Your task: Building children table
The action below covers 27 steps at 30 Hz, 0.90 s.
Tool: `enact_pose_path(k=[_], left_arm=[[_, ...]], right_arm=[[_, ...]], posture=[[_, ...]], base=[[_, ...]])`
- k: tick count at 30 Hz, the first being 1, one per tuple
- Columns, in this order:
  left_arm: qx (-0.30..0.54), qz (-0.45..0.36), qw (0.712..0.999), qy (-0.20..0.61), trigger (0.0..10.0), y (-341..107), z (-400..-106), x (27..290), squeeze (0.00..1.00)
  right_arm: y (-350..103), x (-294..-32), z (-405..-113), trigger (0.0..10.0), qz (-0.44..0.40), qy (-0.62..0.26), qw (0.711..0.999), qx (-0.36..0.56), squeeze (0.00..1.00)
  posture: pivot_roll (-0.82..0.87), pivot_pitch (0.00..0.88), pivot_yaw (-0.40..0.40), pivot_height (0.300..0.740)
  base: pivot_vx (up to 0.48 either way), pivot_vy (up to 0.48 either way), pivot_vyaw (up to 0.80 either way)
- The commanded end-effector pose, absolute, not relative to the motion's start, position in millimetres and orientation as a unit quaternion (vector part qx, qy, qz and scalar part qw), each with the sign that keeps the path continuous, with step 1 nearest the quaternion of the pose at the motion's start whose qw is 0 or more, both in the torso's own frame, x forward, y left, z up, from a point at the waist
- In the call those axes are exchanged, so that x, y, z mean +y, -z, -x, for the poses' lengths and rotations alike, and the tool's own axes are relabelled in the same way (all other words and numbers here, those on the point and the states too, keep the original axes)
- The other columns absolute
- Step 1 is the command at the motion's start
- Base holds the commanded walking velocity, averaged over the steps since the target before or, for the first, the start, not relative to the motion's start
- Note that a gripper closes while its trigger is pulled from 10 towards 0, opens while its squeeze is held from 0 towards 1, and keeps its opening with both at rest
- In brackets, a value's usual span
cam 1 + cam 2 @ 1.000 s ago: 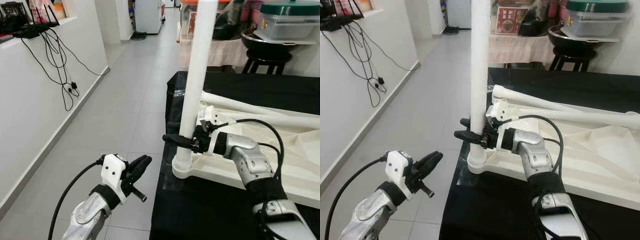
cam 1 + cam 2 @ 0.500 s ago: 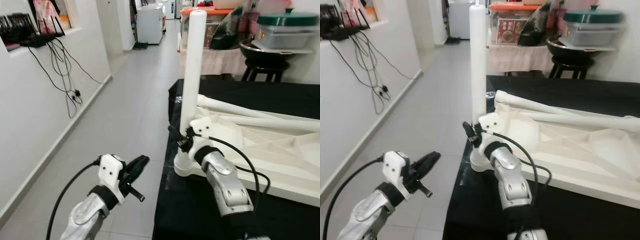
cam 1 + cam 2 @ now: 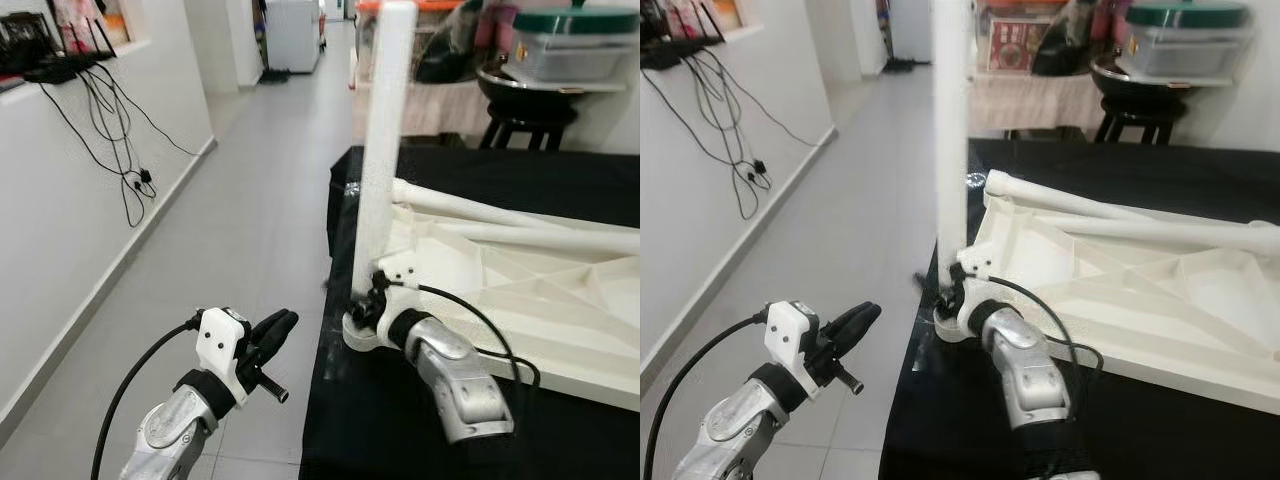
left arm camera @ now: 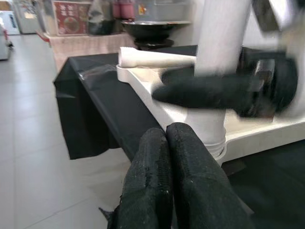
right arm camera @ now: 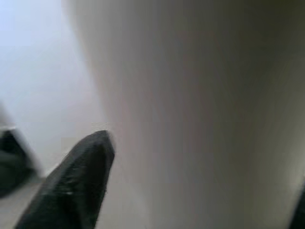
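Note:
An upside-down white children's table top lies on a black cloth. One white table leg stands upright in its near corner socket. Two more white legs lie across the top. My right gripper is at the foot of the upright leg, just above the socket, open around it; the leg sits right between its fingers. My left gripper hangs over the floor to the left of the cloth's edge, its fingers pressed together and holding nothing.
Grey tiled floor runs along the left beside a white wall with hanging black cables. Behind the cloth stand a black stool and a covered table with containers.
My right gripper has slid down the upright leg from a little higher to just above the socket, and its wrist has turned. The left arm has stayed in place. The camera has shifted slightly.

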State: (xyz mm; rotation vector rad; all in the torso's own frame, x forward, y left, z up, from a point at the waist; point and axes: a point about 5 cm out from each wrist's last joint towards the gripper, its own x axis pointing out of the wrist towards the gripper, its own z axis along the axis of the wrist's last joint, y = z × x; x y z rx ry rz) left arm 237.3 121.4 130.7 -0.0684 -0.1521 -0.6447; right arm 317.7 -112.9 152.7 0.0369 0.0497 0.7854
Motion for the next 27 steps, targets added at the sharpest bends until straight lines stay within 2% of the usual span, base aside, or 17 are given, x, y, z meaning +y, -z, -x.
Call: enact_pose_path(k=[1, 2, 3, 4, 5, 8, 12, 14, 15, 27], left_arm=[[-0.071, 0.033, 0.945, 0.318, 10.0, -128.9, -237.6, 121.0, 0.0], [-0.071, 0.033, 0.945, 0.318, 10.0, -128.9, -237.6, 121.0, 0.0], [-0.07, 0.032, 0.945, 0.318, 10.0, -128.8, -237.6, 120.9, 0.0], [-0.07, 0.032, 0.945, 0.318, 10.0, -128.7, -237.4, 120.9, 0.0], [-0.07, 0.032, 0.945, 0.318, 10.0, -128.7, -237.4, 120.9, 0.0], [-0.068, 0.032, 0.945, 0.318, 10.0, -128.3, -236.4, 120.4, 0.0], [-0.067, 0.032, 0.945, 0.319, 10.0, -128.1, -235.6, 120.2, 0.0], [-0.066, 0.032, 0.945, 0.32, 10.0, -128.0, -235.3, 119.9, 0.0], [-0.066, 0.033, 0.944, 0.32, 10.0, -128.0, -235.0, 119.6, 0.0], [-0.066, 0.035, 0.944, 0.321, 10.0, -128.5, -235.3, 117.9, 0.0]], right_arm=[[-163.1, -105.8, -319.0, 10.0, -0.016, -0.445, 0.895, 0.002, 0.8], [-163.1, -105.8, -319.0, 10.0, -0.016, -0.445, 0.895, 0.002, 0.8], [-168.6, -108.8, -320.7, 10.0, 0.011, -0.492, 0.871, -0.006, 0.0], [-172.2, -111.2, -321.1, 10.0, 0.031, -0.522, 0.852, -0.01, 0.0], [-172.2, -111.2, -321.1, 10.0, 0.031, -0.522, 0.852, -0.01, 0.0], [-185.3, -119.0, -337.5, 10.0, 0.038, -0.57, 0.821, -0.004, 0.0], [-187.7, -121.4, -343.3, 10.0, 0.03, -0.6, 0.8, 0.016, 0.0], [-186.6, -122.1, -346.5, 10.0, 0.027, -0.6, 0.799, 0.024, 0.0], [-186.5, -123.2, -349.0, 0.0, 0.022, -0.603, 0.797, 0.027, 0.0], [-187.1, -128.8, -354.7, 0.0, 0.01, -0.609, 0.793, 0.013, 0.0]], posture=[[-0.06, 0.0, 0.02, 0.74], [-0.06, 0.0, 0.02, 0.74], [-0.06, 0.0, 0.02, 0.74], [-0.05, 0.0, 0.023, 0.74], [-0.05, 0.0, 0.023, 0.74], [-0.04, 0.0, 0.025, 0.74], [-0.03, 0.0, 0.025, 0.74], [-0.03, 0.0, 0.022, 0.74], [-0.03, 0.0, 0.021, 0.74], [-0.03, 0.0, 0.023, 0.74]], base=[[0.0, 0.0, 0.0], [0.0, 0.0, 0.0], [0.0, 0.0, 0.0], [0.0, 0.0, 0.0], [0.0, 0.0, 0.0], [0.0, 0.0, 0.0], [0.0, 0.0, 0.0], [0.0, 0.0, 0.0], [0.0, 0.0, 0.0], [0.0, 0.0, 0.0]])
